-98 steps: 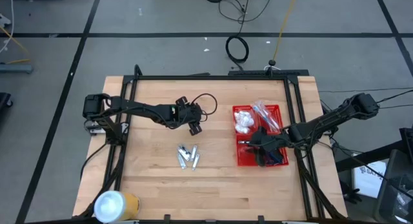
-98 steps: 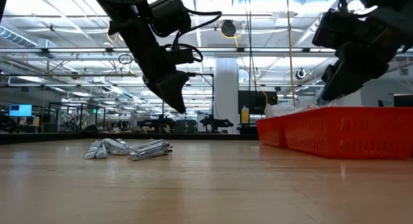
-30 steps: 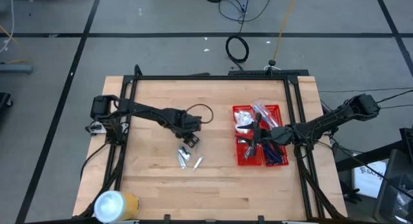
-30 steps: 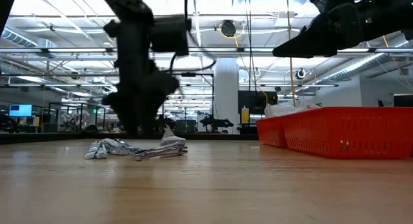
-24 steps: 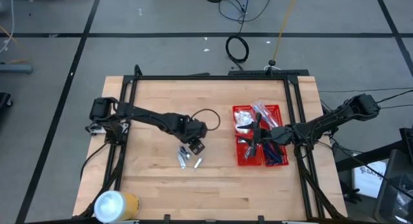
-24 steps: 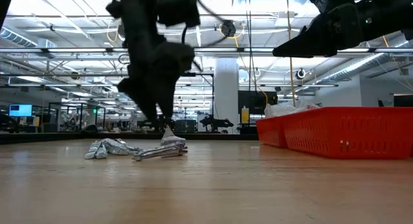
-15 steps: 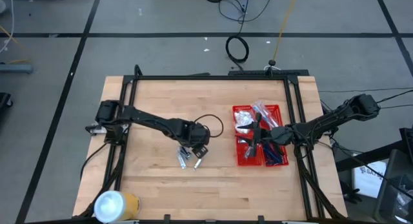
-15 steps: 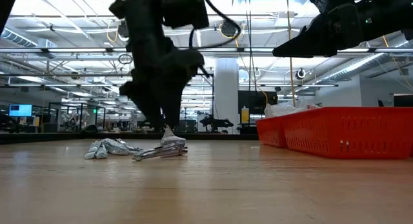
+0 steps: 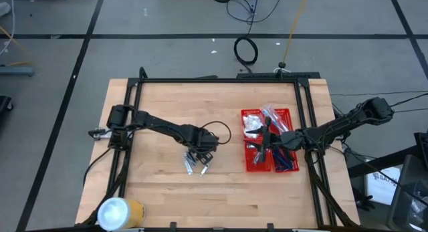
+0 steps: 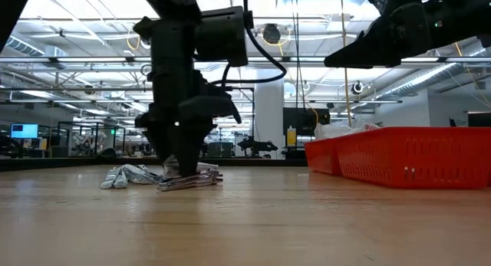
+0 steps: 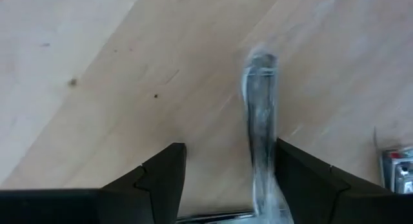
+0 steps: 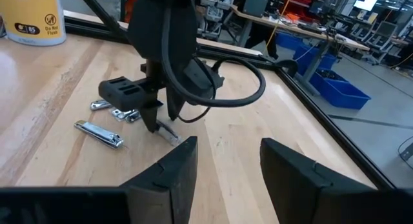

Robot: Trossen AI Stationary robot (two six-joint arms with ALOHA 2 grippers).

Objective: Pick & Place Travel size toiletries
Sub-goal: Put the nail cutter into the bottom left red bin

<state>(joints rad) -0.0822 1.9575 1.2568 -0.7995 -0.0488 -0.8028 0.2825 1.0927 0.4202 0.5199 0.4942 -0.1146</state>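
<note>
Item: silver-grey nail clipper, lower centre-left of the counter (image 9: 160,198). Light, stiff, probably slick; best pinched across its middle. Left end effector (image 11: 226,179) straddles it, fingers apart, not clamped. Farther: right end effector (image 9: 266,140), parted and empty, above red basket (image 9: 249,166).

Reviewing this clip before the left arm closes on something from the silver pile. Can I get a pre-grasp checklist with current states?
1. left gripper down at the silver nail clippers: ok.
2. Left fingers apart, one nail clipper lying between them: ok.
3. Nail clipper centred in the gap: not ok, it lies close against one finger.
4. Only one item between the fingers: cannot tell.
5. right gripper hovering over the red basket, clear of the left arm: ok.
</note>
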